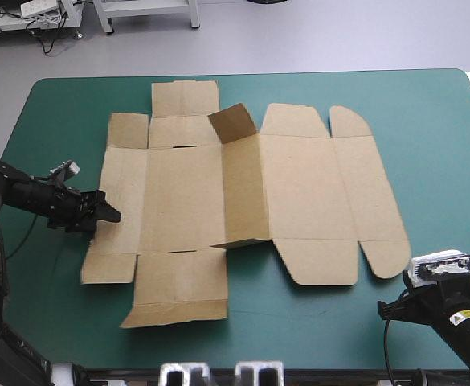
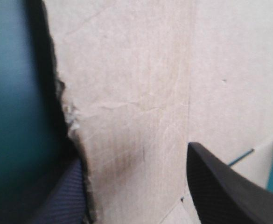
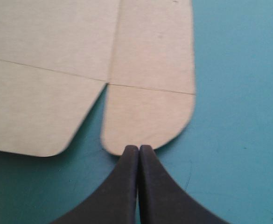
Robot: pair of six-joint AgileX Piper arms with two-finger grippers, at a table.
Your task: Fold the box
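- The brown box lies spread out on the teal-green surface, mid-frame.
- My left hand is open, with a finger on either side of the box's left edge.
- My right hand is closed, its tip just beside a rounded flap at the lower right.

Lab: teal-green table, white bench frame.

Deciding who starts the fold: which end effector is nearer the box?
Left. The left end effector is open, with the left edge of the box between its fingers; the right end effector is shut, just off the rounded near-right flap, over the teal-green cover.
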